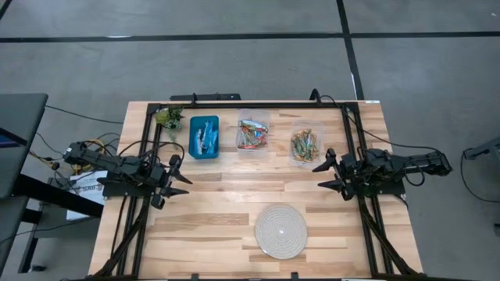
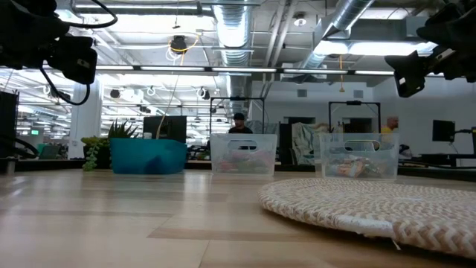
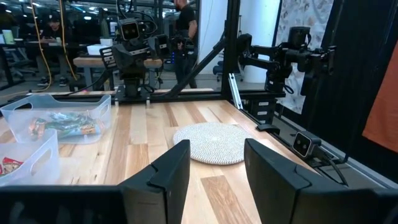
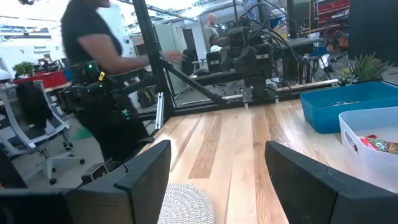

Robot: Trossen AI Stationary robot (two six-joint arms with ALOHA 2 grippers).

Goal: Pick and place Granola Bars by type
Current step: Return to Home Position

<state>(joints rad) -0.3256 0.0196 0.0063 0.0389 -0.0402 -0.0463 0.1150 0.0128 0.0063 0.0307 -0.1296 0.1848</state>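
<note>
The granola bars lie sorted in three bins along the table's far side. Blue bars are in a blue bin. Red-green-brown bars are in the middle clear bin. Tan-gold bars are in the right clear bin. My left gripper hovers open and empty at the table's left. My right gripper hovers open and empty at the right. The left gripper's fingers show apart in the left wrist view, and the right gripper's in the right wrist view.
A round white woven disc lies near the table's front edge, centre right. A small green plant stands at the far left corner. A black frame edges the table. A person stands beyond the table in the right wrist view.
</note>
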